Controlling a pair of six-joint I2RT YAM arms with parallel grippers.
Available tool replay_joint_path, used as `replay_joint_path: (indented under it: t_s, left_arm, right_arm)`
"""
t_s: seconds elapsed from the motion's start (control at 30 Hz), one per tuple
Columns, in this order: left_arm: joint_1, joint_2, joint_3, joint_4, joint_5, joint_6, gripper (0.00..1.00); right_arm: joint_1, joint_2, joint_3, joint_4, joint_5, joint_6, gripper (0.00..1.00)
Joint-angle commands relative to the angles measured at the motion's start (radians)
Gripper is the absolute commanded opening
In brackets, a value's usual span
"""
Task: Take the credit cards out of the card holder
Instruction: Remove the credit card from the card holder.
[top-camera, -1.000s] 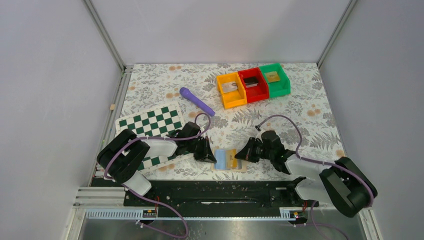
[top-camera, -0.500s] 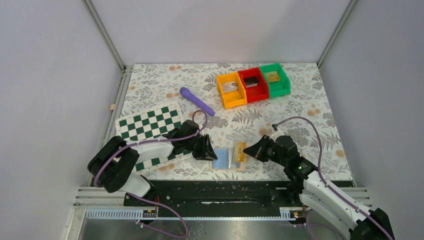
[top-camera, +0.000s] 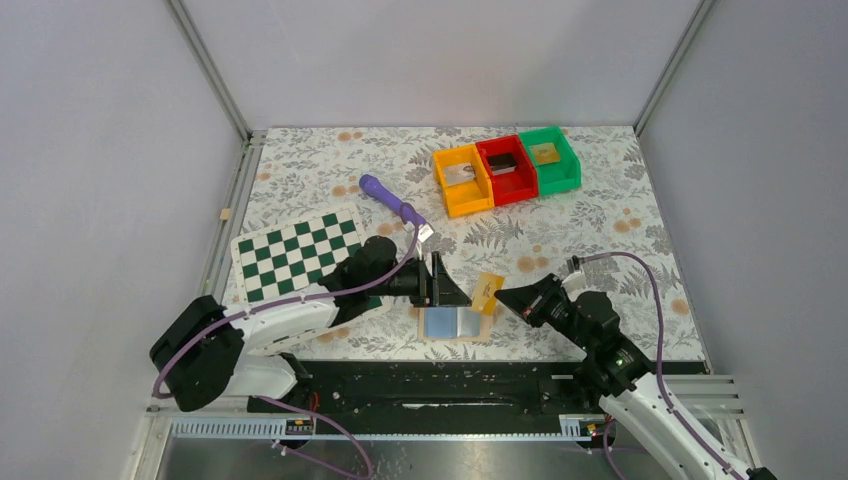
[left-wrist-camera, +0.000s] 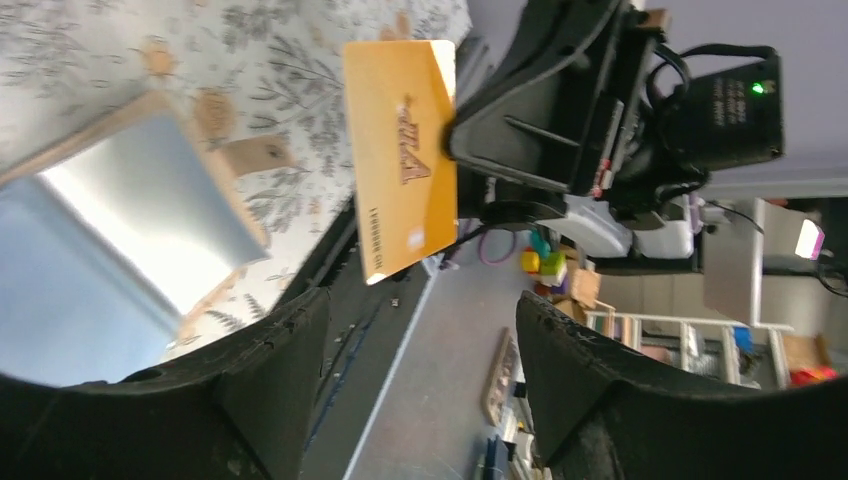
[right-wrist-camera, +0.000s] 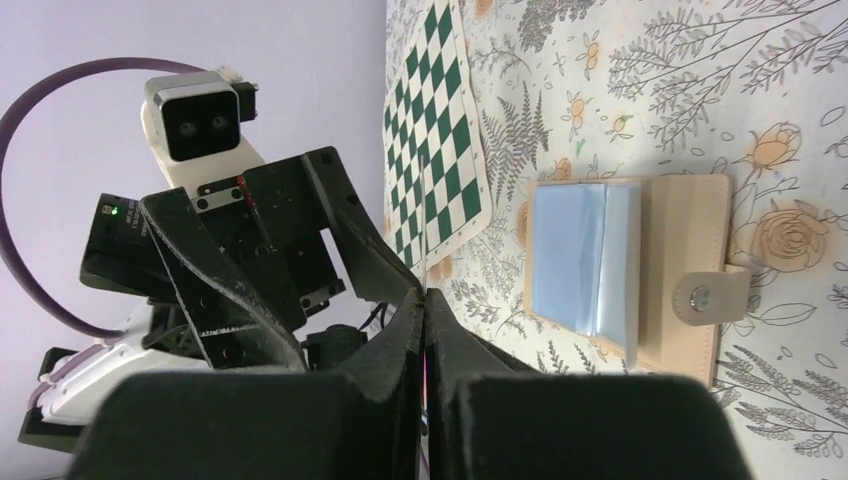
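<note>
The tan card holder (top-camera: 455, 324) lies open near the table's front edge, its light blue panels facing up. Just above its right side, my right gripper (top-camera: 500, 297) is shut on an orange credit card (top-camera: 487, 292) held clear of the holder. In the left wrist view the orange credit card (left-wrist-camera: 400, 155) hangs upright from the right fingers (left-wrist-camera: 500, 130), with the card holder (left-wrist-camera: 130, 200) beyond it. My left gripper (top-camera: 455, 290) hovers open and empty over the holder's far edge. In the right wrist view the card shows only edge-on between my shut right gripper (right-wrist-camera: 424, 300), beside the card holder (right-wrist-camera: 680, 230).
A green-and-white checkered board (top-camera: 297, 252) lies left under the left arm. A purple pen-like object (top-camera: 392, 201) lies behind it. Orange (top-camera: 462, 180), red (top-camera: 506, 169) and green (top-camera: 550, 159) bins stand at the back, each holding a card-like item.
The right gripper drew the orange card out of the holder, up and to the right. The left gripper opened, lifted off the holder's left side and moved right.
</note>
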Motion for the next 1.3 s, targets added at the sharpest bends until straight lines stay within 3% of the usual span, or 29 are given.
replay_joint_path:
  t_s: [0.0,0.17,0.33,0.6,0.7,0.83,0.93,1.13,1.27]
  left_arm:
    - [-0.029,0.065,-0.028,0.322,0.074,-0.132,0.68]
    - [-0.043,0.136,-0.043,0.535,0.103,-0.239,0.68]
    - [-0.044,0.139,-0.046,0.539,0.092,-0.249,0.66]
    - [-0.046,0.179,-0.068,0.605,0.091,-0.292,0.45]
    - [-0.045,0.197,-0.092,0.67,0.092,-0.333,0.31]
    - [-0.045,0.233,-0.11,0.768,0.112,-0.384,0.01]
    - [-0.046,0.249,-0.112,0.8,0.131,-0.402,0.0]
    - [-0.044,0.156,-0.128,0.572,0.104,-0.269,0.0]
    - [-0.04,0.057,-0.121,0.376,0.101,-0.161,0.0]
  right_arm:
    - [-0.004,0.033,0.023,0.097,-0.044,0.05,0.0]
    - [-0.004,0.07,0.027,0.151,-0.077,0.063,0.0]
    - [-0.005,0.049,0.018,0.126,-0.059,0.066,0.0]
    - [-0.004,-0.008,0.006,0.108,-0.042,0.071,0.0]
    - [-0.004,-0.017,-0.005,0.108,-0.038,0.074,0.0]
    - [-0.005,0.013,0.004,0.096,-0.057,0.053,0.0]
    - [-0.005,0.037,0.062,0.016,-0.08,-0.064,0.05]
    - [-0.004,0.076,0.205,-0.203,-0.061,-0.304,0.34]
    - [-0.004,0.126,0.274,-0.294,-0.038,-0.407,0.37]
